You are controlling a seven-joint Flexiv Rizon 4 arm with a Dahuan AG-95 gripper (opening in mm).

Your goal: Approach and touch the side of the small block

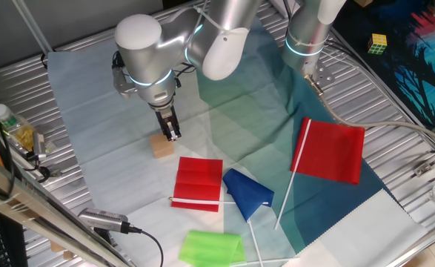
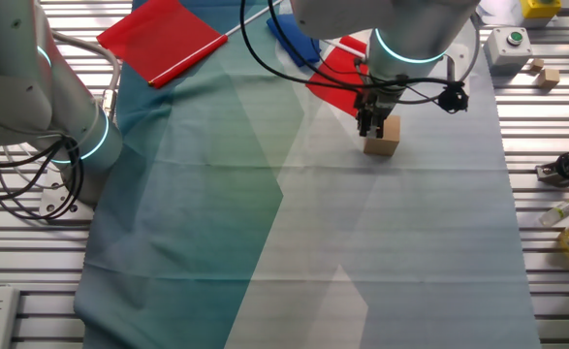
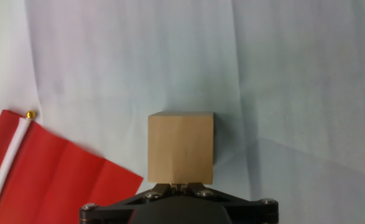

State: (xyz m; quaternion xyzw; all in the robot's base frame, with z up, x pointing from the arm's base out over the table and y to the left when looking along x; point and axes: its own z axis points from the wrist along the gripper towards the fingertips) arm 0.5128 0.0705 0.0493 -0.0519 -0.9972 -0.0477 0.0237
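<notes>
Here the gripper (image 3: 180,185) has its fingers closed together, holding nothing. Its tips touch the side of the small block (image 3: 181,147). The block rests on the cloth (image 3: 294,74), near a folded red flag (image 3: 51,171).

The tool (image 1: 172,133) stands with its fingertips closed together against one side of the small block (image 1: 161,146), so that side is taken. The surface (image 2: 400,242) lies bare on the block's far side in the hand view and to its right flank. The nearest obstacle is the folded red flag (image 1: 198,183), near the block but apart from it, with a blue flag (image 1: 247,190) just beyond. A larger red flag (image 1: 334,150) and a green one (image 1: 211,247) lie well apart.
</notes>
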